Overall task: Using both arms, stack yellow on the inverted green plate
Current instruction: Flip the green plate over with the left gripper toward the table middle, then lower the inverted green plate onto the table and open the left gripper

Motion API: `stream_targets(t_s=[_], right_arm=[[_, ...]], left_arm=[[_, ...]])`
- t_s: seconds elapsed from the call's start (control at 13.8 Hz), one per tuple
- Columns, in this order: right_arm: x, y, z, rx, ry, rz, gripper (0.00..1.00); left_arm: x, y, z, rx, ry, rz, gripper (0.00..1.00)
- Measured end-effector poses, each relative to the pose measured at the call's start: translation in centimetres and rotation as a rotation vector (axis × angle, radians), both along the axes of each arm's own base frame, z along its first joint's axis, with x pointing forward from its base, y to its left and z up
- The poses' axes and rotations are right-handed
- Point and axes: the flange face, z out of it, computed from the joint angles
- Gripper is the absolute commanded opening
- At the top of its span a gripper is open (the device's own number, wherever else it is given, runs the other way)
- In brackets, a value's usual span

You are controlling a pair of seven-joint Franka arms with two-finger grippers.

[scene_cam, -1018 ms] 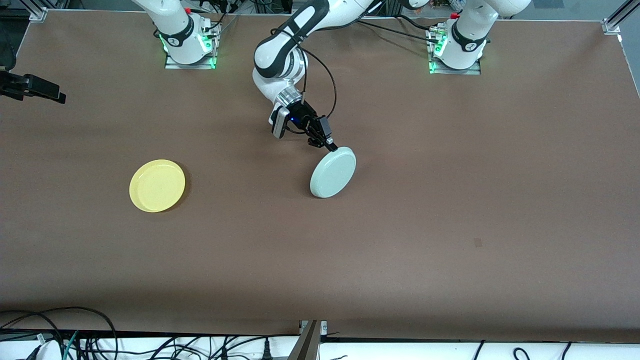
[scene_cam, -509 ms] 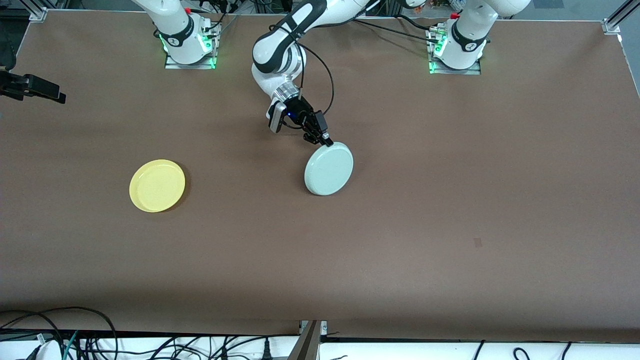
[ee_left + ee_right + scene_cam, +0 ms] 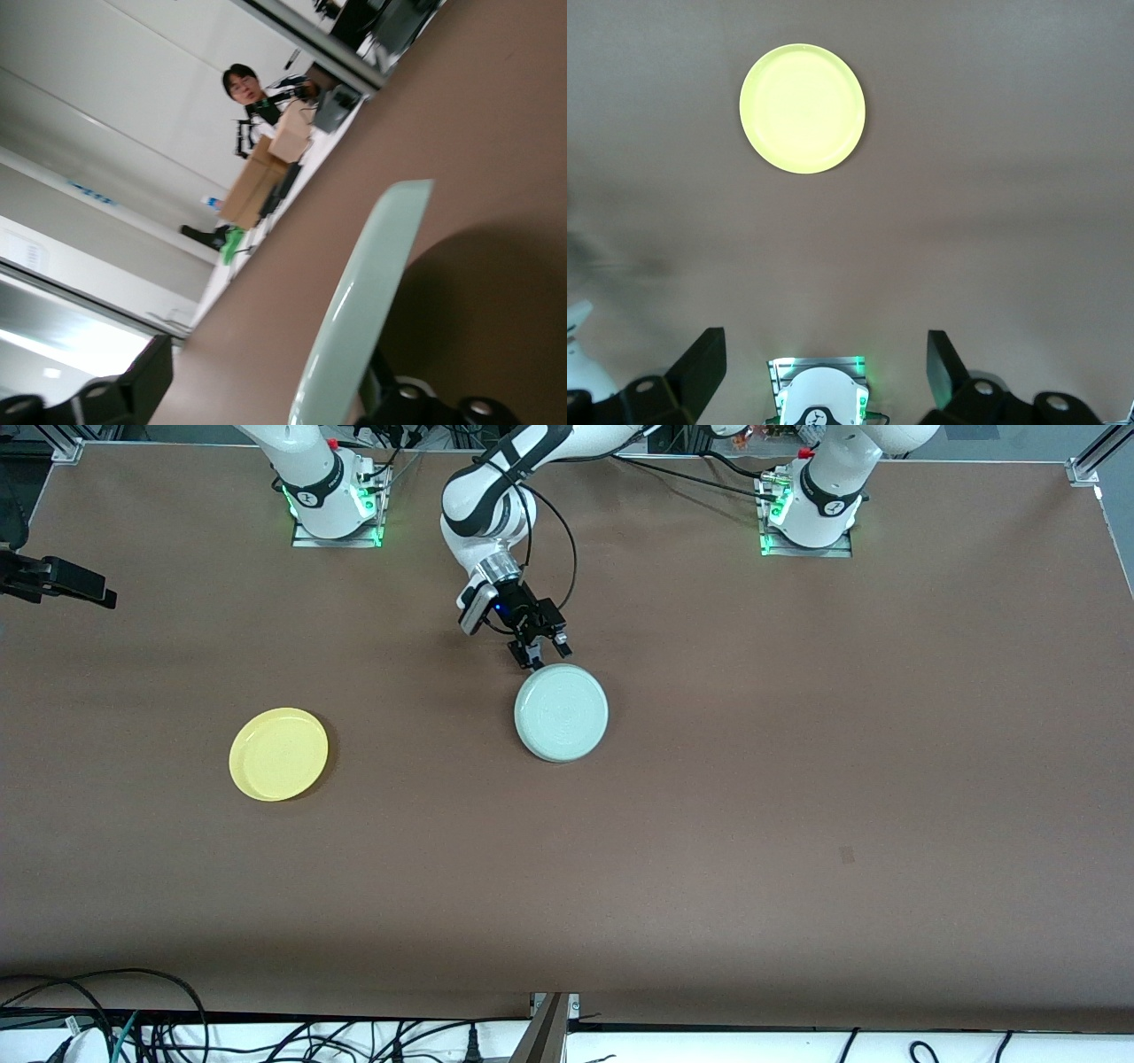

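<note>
My left gripper (image 3: 539, 654) hangs at the green plate's (image 3: 561, 714) rim, jaws apart; the plate is dropping inverted to mid-table. The yellow (image 3: 278, 754) lies toward my right arm's end: probably light, stiff, slick. I'd pinch its rim. My right gripper (image 3: 824, 363), jaws wide, waits high above.

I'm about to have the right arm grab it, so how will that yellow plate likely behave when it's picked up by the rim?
The yellow plate looks thin and plastic, so probably light and stiff. Its low rim gives little to pinch, so it may slip or tilt in a two-finger grip. Lying flat, it should slide rather than roll if nudged.
</note>
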Motion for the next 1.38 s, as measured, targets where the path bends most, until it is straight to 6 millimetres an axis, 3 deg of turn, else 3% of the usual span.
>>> stream_targets(t_s=[0.36, 0.8, 1.09, 1.38], right_arm=[[0.0, 0.0, 0.0, 0.0, 0.0, 0.0, 1.0], [0.0, 0.0, 0.0, 0.0, 0.0, 0.0, 1.0], [0.0, 0.0, 0.0, 0.0, 0.0, 0.0, 1.0], [0.0, 0.0, 0.0, 0.0, 0.0, 0.0, 1.0]], left_arm=[[-1.7, -3.0, -1.4, -0.405, 0.047, -0.046, 1.0], [0.3, -4.6, -0.9, -0.702, 0.119, -0.037, 1.0], [4.0, -5.3, 3.8, -0.94, 0.27, 0.148, 1.0], [8.3, -4.3, 9.6, -1.065, 0.436, 0.312, 1.0]])
